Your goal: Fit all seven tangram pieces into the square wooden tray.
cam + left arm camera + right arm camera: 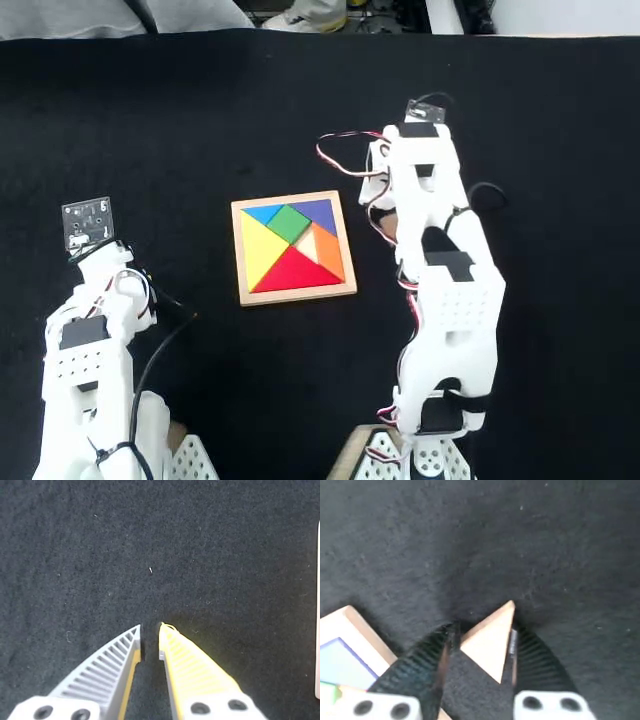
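The square wooden tray [294,294] lies mid-table with several coloured pieces in it: blue, green, purple, yellow, red and orange. A pale triangular gap [309,241] shows bare wood between the green and orange pieces. My right gripper [482,628] is closing on a pale wooden triangle piece [490,642], just above the black cloth beside the tray's corner [350,622]. In the high view the right arm [430,200] stands right of the tray. My left gripper [150,627] is slightly open and holds nothing, over bare cloth, with the tray's edge [318,610] off to one side.
The left arm [95,300] rests at the table's left, well apart from the tray. Black cloth covers the whole table. Red and white cables [345,160] loop from the right arm near the tray's far corner.
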Motion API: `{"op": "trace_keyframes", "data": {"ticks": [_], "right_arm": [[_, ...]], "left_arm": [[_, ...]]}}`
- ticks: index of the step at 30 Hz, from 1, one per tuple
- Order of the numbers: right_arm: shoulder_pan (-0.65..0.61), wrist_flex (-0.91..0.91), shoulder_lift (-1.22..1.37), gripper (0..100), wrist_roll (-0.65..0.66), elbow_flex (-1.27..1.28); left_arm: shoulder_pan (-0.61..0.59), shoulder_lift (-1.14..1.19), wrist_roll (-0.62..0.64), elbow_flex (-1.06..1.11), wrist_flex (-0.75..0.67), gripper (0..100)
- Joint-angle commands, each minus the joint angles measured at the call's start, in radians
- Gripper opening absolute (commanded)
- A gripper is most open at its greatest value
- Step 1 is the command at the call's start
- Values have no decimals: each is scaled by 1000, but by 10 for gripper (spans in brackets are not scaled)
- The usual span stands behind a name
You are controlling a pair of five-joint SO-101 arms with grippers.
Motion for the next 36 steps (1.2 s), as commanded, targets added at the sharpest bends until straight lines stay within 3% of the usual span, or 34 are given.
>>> {"op": "trace_keyframes", "data": {"ticks": [1,7,17,26,32,36], "right_arm": [[-9,14,-2,77,-15,-62],[-9,25,-4,74,23,-84],[-9,203,2,78,114,-243],[-72,287,4,81,448,-226],[-69,276,4,249,502,-160],[-72,226,4,225,503,-114]], "left_arm": [[13,-14,-5,-5,-15,73],[13,-14,-5,-5,-15,73],[13,-14,-5,-5,-15,73],[13,-14,-5,-5,-15,73],[13,-14,-5,-5,-17,73],[13,-14,-5,-5,-17,73]]}}
